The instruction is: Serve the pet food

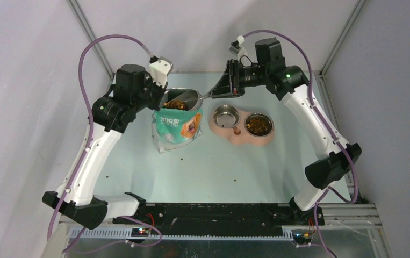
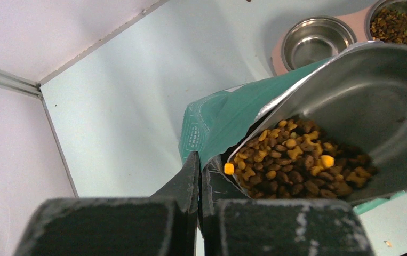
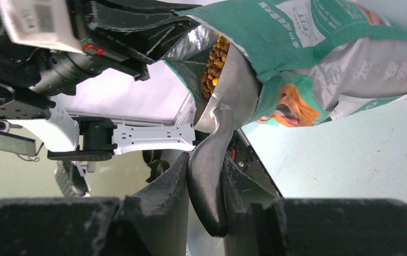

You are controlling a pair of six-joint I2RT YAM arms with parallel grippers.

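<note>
- The pet food lies heaped in the bowl of a grey metal scoop, which sits in the open mouth of the teal bag.
- More of the same brown pellets fill the right bowl of a pink double feeder. Its left bowl shows bare steel.
- The bag stands upright on the pale bench, just left of the feeder, with its printed front facing the arm bases.
- The left pincer is closed tight on the rim of the bag at the mouth, with the thin foil edge between its fingers.
- The left arm rises from its base at the near left. Its forearm slants forward and inward, and the wrist bends over the top of the bag.
- The right pincer is clamped narrowly on the scoop's handle, with a finger on either side.
- The right arm arches up from the near right. Its elbow is out toward the right edge and its wrist is turned to point left across the far side of the feeder, so the scoop reaches sideways into the bag.
</note>
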